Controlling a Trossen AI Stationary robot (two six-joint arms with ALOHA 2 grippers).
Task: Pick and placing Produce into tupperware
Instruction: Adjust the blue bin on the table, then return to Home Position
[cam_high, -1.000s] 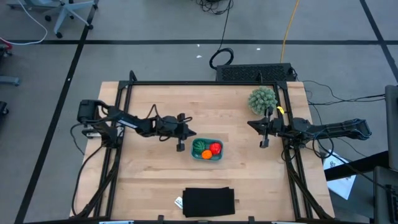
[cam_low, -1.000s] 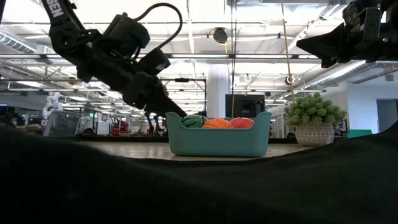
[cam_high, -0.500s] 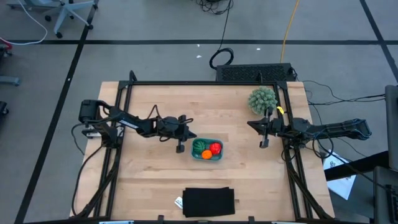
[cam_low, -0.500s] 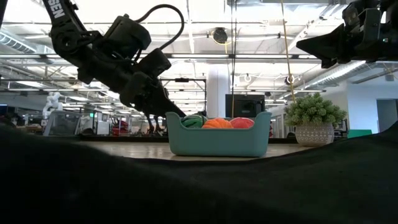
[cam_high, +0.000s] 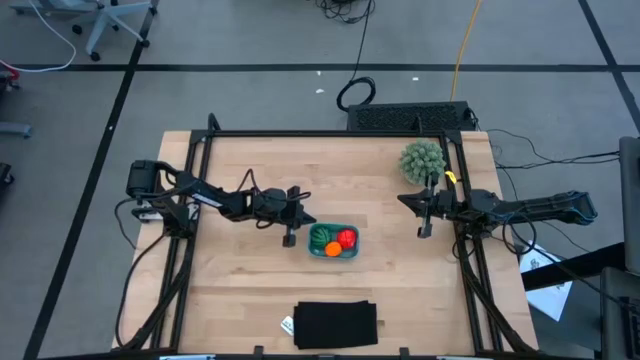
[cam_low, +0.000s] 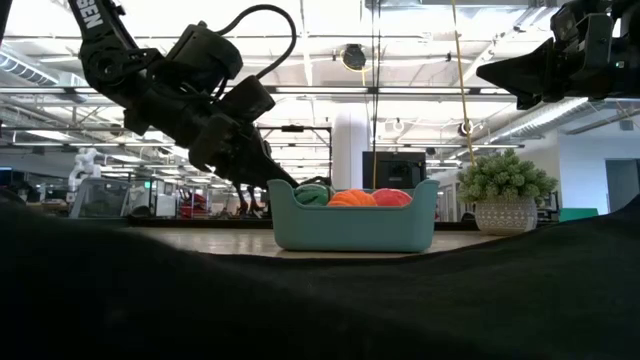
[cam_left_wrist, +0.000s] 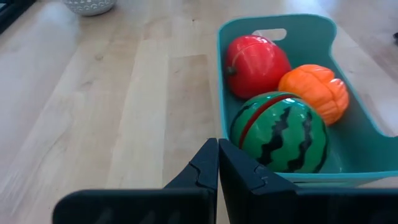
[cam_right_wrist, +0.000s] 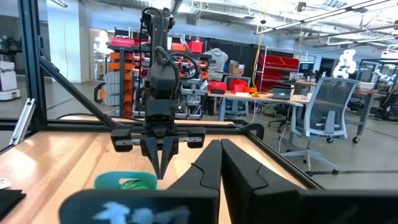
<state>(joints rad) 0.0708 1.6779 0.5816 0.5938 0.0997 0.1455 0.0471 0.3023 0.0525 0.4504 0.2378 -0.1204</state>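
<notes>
The teal tupperware (cam_high: 333, 253) (cam_low: 350, 228) (cam_left_wrist: 281, 22) stands on the wooden table near its middle. Inside it lie the red piece (cam_left_wrist: 256, 57) (cam_high: 347, 236), the orange ball (cam_left_wrist: 314, 92) (cam_high: 332, 248) and the dark green striped ball (cam_left_wrist: 280, 132) (cam_high: 321, 236). My left gripper (cam_high: 290, 238) (cam_left_wrist: 218, 149) (cam_low: 286, 181) is shut and low, close beside the container's left end. My right gripper (cam_high: 424, 228) (cam_right_wrist: 219, 149) is shut and hangs high over the table's right part, well away from the container. My left gripper's shut fingertips (cam_left_wrist: 210, 155) stand at the outer wall of the tupperware's left end (cam_left_wrist: 222, 134), coming slanting down from the table's left. I cannot tell whether they touch the wall.
A pale green spiky ball in a pot (cam_high: 422, 158) (cam_low: 505, 182) stands at the far right corner. A flat black rectangle (cam_high: 336, 324) lies at the near edge. Dark frame rails run along the table's left, far and right sides. Bare wood lies around the container.
</notes>
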